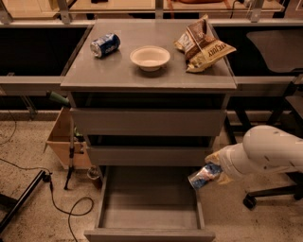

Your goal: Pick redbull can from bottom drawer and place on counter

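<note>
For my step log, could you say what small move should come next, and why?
Probably lift straight up: the gripper holds the redbull can over the right edge of the open bottom drawer, well below the counter, whose front is bare.

The end effector [206, 176] hangs low at the right side of a grey cabinet [147, 123]. Below it and far out to its left spreads a speckled beige floor [28, 146], where a black cable [59, 210] loops beside a dark stand leg [21, 201]. A cardboard box [60, 142] sits well to its left. Near its right stands a black chair base [270, 194]. High above, a pale wooden ledge [118, 4] crosses the back.
</note>
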